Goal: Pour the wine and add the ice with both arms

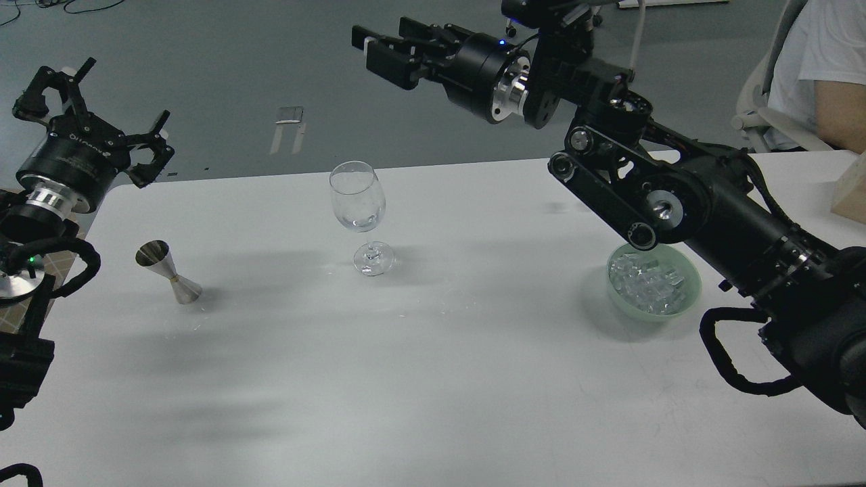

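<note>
Nothing poured yet: my left hand (95, 111) hangs wide and empty, my right hand (379, 51) looks wide open, and my right arm is on the move.

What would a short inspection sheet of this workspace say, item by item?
Surface: white table, bare in front.
Job's things: empty wine glass upright at centre; ice heaped in green bowl on the right; steel jigger upright on the left.
Clutter: tan box edge at far right.
Grippers: left end effector open, raised beyond the table's left edge; right end effector raised beyond the glass, holding nothing.
Cables: black hoses loop along both arms.
Surroundings: grey floor; seated person at top right.
</note>
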Available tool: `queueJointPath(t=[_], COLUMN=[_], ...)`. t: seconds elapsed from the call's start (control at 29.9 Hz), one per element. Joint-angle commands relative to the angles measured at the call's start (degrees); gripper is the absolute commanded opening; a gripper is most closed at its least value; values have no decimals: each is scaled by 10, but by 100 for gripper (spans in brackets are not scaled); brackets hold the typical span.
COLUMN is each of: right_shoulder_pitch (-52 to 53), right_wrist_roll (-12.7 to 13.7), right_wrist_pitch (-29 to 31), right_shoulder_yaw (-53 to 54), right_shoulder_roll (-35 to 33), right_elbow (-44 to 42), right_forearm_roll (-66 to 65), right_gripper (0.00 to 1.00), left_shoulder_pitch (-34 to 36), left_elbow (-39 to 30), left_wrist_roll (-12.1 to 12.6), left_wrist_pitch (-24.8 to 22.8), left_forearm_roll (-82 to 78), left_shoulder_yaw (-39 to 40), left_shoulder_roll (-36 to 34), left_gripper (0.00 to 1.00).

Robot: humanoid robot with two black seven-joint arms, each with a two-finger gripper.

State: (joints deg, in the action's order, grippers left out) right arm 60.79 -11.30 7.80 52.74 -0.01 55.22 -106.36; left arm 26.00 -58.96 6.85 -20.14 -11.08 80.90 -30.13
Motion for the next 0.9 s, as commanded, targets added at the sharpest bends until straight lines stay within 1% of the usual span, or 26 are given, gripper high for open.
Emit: queueJointPath(t=[0.0,0.07,0.13,0.17,0.33,0.37,0.43,0.53,0.6,0.74,0.84,0.87], right_shoulder_pitch=[-1,-2,-11,-11,-40,-40,-63,-94,-102,-142,-160,-172], right_wrist_roll=[0,0,0,0,-5,-5,-5,-3,-3,-3,-1,0], right_wrist_pitch=[0,-1,-1,-1,-1,-1,-1,-1,-1,-1,-1,-1], right_shoulder_yaw=[56,87,106,106,183,183,233,274,281,313,323,323], right_shoulder_roll=[0,0,0,0,0,0,0,0,-1,-27,-39,-46], right_elbow=[2,2,2,2,8,8,12,13,13,9,5,3], right_forearm_roll=[88,155,189,189,257,258,308,387,419,548,606,647], right_gripper=[100,100,100,100,100,100,100,100,100,100,100,100], left_shoulder_pitch=[-1,-2,-2,-2,-2,-2,-2,-4,-4,-7,-7,-7], left_elbow=[0,1,1,1,1,1,1,1,1,0,0,0], left_wrist_roll=[0,-1,-1,-1,-1,-1,-1,-1,-1,-1,-1,-1], left_wrist_pitch=[-1,-1,0,0,5,5,6,4,4,3,2,3], left_forearm_roll=[-1,-3,-3,-3,-6,-6,-9,-10,-10,-10,-10,-10], left_shoulder_yaw=[-4,-7,-7,-7,-7,-7,-8,-8,-9,-8,-8,-8], left_shoulder_roll=[1,2,2,2,-1,-1,-1,1,2,4,4,5], left_gripper=[98,98,98,98,98,98,98,98,98,98,98,98])
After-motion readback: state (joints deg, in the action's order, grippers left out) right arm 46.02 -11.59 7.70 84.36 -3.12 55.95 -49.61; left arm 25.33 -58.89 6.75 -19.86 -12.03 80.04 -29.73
